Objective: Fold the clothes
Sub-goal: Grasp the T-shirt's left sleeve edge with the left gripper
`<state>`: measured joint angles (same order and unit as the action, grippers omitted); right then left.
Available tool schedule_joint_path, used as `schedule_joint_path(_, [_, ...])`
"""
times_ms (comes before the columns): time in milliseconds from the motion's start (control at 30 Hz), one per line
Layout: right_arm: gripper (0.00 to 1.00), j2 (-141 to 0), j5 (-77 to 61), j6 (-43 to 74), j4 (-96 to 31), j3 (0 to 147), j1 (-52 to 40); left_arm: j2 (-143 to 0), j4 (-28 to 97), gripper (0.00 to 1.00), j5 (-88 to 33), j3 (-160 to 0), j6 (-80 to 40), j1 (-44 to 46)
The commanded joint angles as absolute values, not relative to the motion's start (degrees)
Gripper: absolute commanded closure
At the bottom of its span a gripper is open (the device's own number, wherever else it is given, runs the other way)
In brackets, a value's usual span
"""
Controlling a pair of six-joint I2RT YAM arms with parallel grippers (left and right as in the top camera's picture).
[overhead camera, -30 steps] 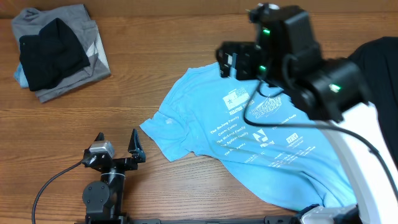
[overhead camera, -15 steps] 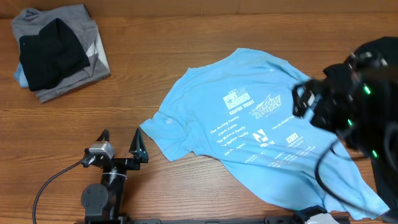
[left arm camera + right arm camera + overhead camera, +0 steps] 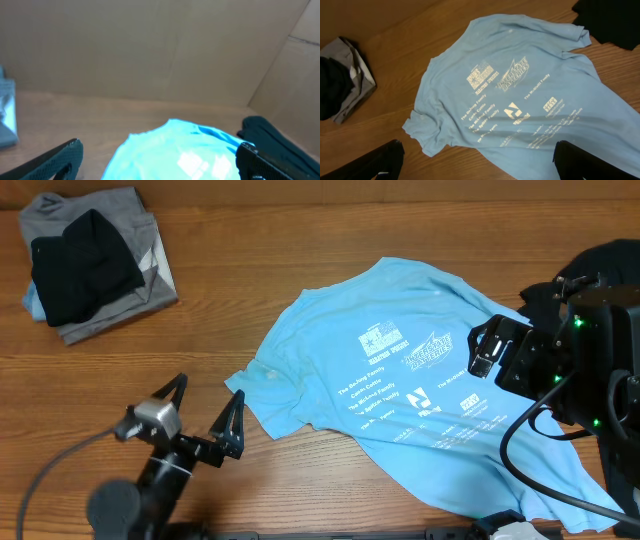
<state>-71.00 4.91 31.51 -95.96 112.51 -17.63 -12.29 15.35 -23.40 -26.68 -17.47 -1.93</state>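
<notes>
Both left fingers (image 3: 233,426) and right fingers (image 3: 372,162) gape wide, empty; light blue T-shirt (image 3: 400,380) lies spread.

A brown wooden table with long horizontal grain (image 3: 300,260) fills the overhead view; darker streaks run through its warm mid-brown boards. In the left wrist view a plain tan wall panel (image 3: 100,45) rises from the table's far edge; a faint vertical seam (image 3: 176,50) divides it; at the right a second tan panel (image 3: 295,70) stands at an angle, meeting the first along a slanting line. The light is soft and even, without hard shadows.
</notes>
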Motion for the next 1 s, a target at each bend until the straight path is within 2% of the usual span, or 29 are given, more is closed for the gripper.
schedule_joint_path(0, [0.0, -71.1, 5.3, 31.8, -95.8, 112.9, -17.5, -27.7, 26.0, 0.0, -23.4, -39.5, -10.4, -2.2])
schedule_joint_path(100, [0.0, -71.3, 4.9, 31.8, -96.4, 112.9, -17.5, -38.5, 31.2, 0.0, -24.7, -46.8, -10.3, -2.2])
schedule_joint_path(300, [0.0, -72.0, 4.2, 31.8, -97.0, 112.6, -17.5, -56.5, 30.3, 0.0, -28.9, -51.2, -10.2, -2.2])
schedule_joint_path(567, [0.0, -72.7, 4.2, 31.8, -97.0, 110.9, -17.5, -80.6, 48.6, 0.0, -14.4, -65.0, -10.2, -0.4])
schedule_joint_path(767, [0.0, -74.6, 4.2, 31.8, -96.8, 110.9, -17.5, -92.7, 51.7, 0.0, -8.8, -69.3, -8.3, 1.4])
schedule_joint_path(967, [0.0, -76.5, 3.9, 31.8, -96.7, 110.9, -17.5, -98.5, 50.5, 0.0, -8.1, -69.3, -3.1, 3.3])
